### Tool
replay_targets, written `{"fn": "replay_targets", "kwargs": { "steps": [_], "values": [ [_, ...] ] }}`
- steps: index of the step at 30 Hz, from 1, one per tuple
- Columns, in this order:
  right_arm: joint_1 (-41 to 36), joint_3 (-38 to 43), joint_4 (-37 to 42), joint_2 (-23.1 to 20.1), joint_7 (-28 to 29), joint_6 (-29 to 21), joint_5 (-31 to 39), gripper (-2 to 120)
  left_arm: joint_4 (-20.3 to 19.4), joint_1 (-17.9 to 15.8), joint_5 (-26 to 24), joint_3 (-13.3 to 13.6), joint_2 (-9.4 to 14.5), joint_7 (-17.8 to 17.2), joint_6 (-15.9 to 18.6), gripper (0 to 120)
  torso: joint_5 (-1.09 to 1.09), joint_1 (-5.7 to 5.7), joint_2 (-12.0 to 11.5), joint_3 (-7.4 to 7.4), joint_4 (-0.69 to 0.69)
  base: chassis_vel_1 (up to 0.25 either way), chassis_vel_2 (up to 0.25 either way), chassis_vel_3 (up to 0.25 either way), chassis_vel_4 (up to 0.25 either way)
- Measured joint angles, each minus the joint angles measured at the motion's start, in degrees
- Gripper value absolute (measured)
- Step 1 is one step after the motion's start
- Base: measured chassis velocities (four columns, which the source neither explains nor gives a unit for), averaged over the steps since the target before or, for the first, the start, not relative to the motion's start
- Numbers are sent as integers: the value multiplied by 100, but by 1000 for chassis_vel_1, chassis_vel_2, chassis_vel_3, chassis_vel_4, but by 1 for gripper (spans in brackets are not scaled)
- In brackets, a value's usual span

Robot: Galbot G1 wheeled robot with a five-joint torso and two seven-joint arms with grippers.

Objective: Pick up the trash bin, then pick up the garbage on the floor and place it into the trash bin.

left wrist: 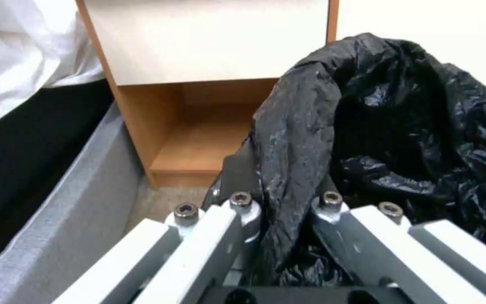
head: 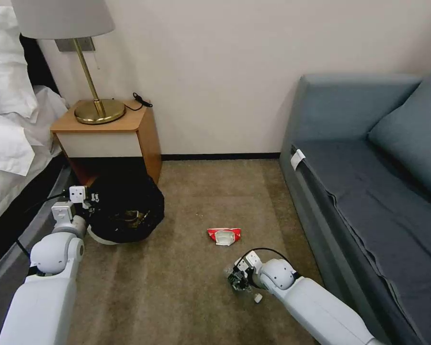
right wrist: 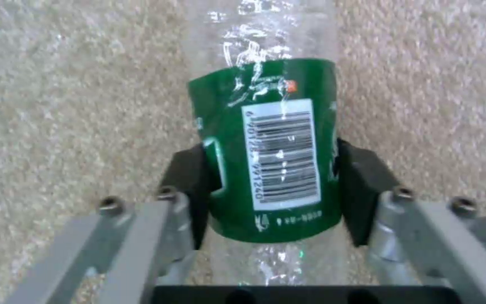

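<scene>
Head view: the left gripper [head: 92, 198] held the trash bin [head: 124, 211] by its rim beside the nightstand [head: 107, 132]; the right gripper [head: 235, 278] sat low on the carpet [head: 187, 201] near the red-and-white packet [head: 224, 235].
Left wrist view: fingers [left wrist: 243, 169] clenched on the bin's black bag [left wrist: 378, 139].
Right wrist view: pads [right wrist: 190, 173] were closing on the bottle [right wrist: 268, 147] at its green label.

The left arm reaches forward on the near left, its tool [left wrist: 285, 202] clamped on the black bag at the rim of the trash bin [head: 124, 211]. The right arm stretches low from the near right toward the middle of the floor, wrist bent down, its tool [right wrist: 276, 169] closing around the clear bottle [right wrist: 271, 143].
</scene>
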Motion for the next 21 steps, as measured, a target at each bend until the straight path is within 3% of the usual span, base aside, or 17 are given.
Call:
{"fn": "replay_targets", "kwargs": {
  "steps": [2,5,9,21],
  "values": [
    [1,3,0,4,0,1,-5,41,0,-4,0,5,0,0,2,5,0,0,0,0,0,0,0,0,0],
    [17,12,26,-19,-1,1,-7,26,0,-11,8,7,0,0,12,5,0,0,0,0,0,0,0,0,0],
    [59,46,67,-40,-7,1,6,19,0,-4,14,7,-3,0,13,5,0,0,0,0,0,0,0,0,0],
    [762,244,584,18,-15,-32,651,17,-2,4,50,5,-7,16,13,5,0,0,0,0,0,0,0,0,0]
  ]
}}
